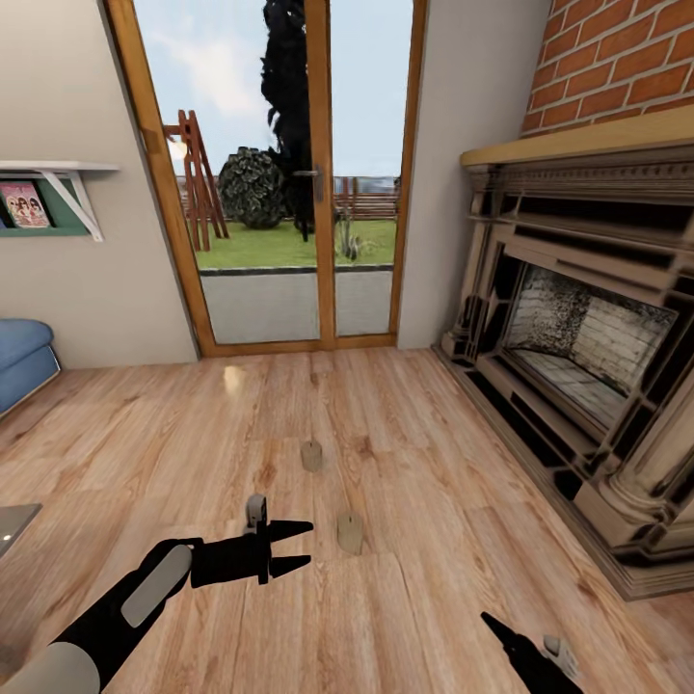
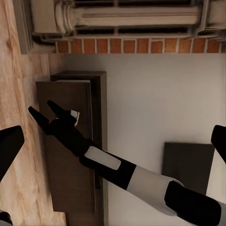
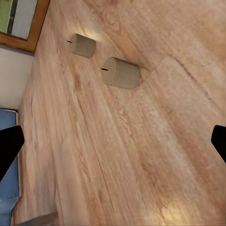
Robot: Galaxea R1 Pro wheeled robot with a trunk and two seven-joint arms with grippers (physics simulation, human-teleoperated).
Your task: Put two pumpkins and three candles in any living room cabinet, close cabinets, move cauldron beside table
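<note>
Left pincer spread, arm reaching forward low over floor (two candles just ahead).

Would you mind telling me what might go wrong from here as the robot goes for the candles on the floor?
1. The near candle stands just past the open left gripper; a misjudged reach may tip it and send it rolling.
2. The far candle stands close behind, so a push could hit it.
3. The fireplace crowds the right side.
</note>
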